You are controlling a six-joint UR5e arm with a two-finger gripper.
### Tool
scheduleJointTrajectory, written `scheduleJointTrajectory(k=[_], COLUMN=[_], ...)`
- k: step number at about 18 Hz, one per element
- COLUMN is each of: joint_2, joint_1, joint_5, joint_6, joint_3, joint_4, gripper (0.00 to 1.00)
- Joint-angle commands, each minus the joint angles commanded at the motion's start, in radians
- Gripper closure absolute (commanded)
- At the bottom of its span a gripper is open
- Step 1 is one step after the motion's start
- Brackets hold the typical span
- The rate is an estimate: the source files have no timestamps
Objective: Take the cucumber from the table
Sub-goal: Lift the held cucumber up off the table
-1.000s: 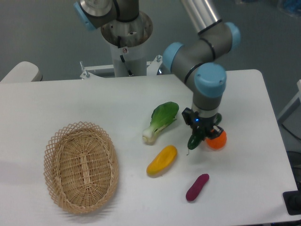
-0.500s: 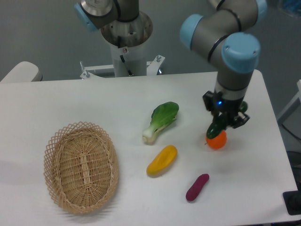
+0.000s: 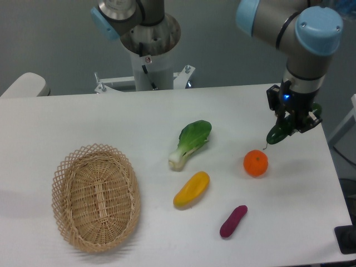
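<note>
Jaws (image 3: 289,123) at right of frame, closed on the cucumber (image 3: 277,133). Cucumber dark green and glossy, gripped around its middle, hanging tilted down and to the left, thin stem tip at the lower end. Held clear of the surface (image 3: 83,119), over its right part; faint shadow on the white top to the lower right of it. Arm entering from the upper right corner of the frame, grey tube with light blue caps, wrist pointing downward, small blue light lit on the wrist housing.

Orange fruit (image 3: 256,163) resting on the surface below and to the left of the cucumber, near but apart from it. Bok choy (image 3: 190,142) at centre of frame, leafy end toward the upper right, white stem end toward the lower left. Yellow vegetable (image 3: 191,189) lying just below the bok choy, not touching it. Purple vegetable (image 3: 233,221) at lower centre-right, lying diagonally, well apart from the yellow one. Oval wicker basket (image 3: 95,196) at lower left, standing upright on the surface, nothing seen inside. Robot base column (image 3: 149,58) at upper centre, behind the far edge of the surface.
</note>
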Motion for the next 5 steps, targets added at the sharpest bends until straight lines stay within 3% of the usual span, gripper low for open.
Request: scheduleJointTrajectory(k=[5], joint_2=[-0.002], joint_1=[-0.006], joint_5=[0.0], joint_6=[-0.008], joint_3=[0.006], joint_4=[0.0], gripper=[0.86])
